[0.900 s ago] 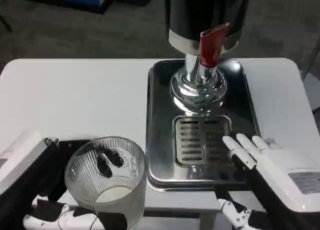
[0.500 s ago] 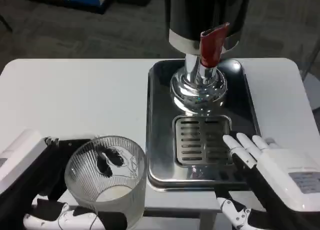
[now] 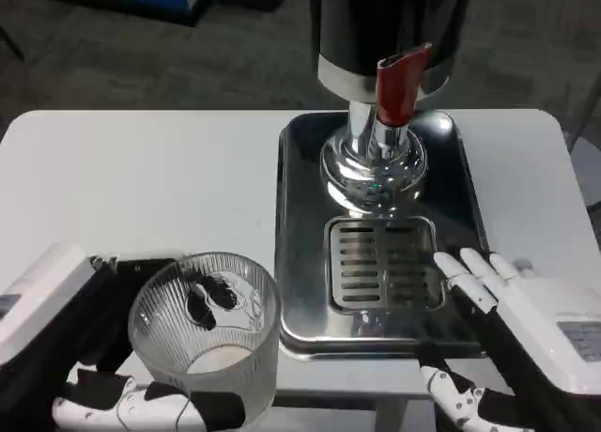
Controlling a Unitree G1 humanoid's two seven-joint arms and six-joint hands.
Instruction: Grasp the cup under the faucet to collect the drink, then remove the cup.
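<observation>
A clear ribbed glass cup (image 3: 207, 333) is held in the air above the table's front edge, left of the steel drip tray (image 3: 300, 216). My left hand (image 3: 122, 394) wraps around its base and holds it. The cup is empty. The dispenser's red faucet lever (image 3: 399, 83) hangs above the chrome base (image 3: 373, 169), behind the slotted grate (image 3: 382, 265). My right hand (image 3: 512, 300) is open, its fingers spread over the tray's front right corner beside the grate.
The white table (image 3: 141, 178) stretches left of the tray. The dispenser's dark body (image 3: 385, 23) rises at the back. The table's right edge is close to my right arm.
My right hand slid slightly right. The cup in my left hand shifted a little right.
</observation>
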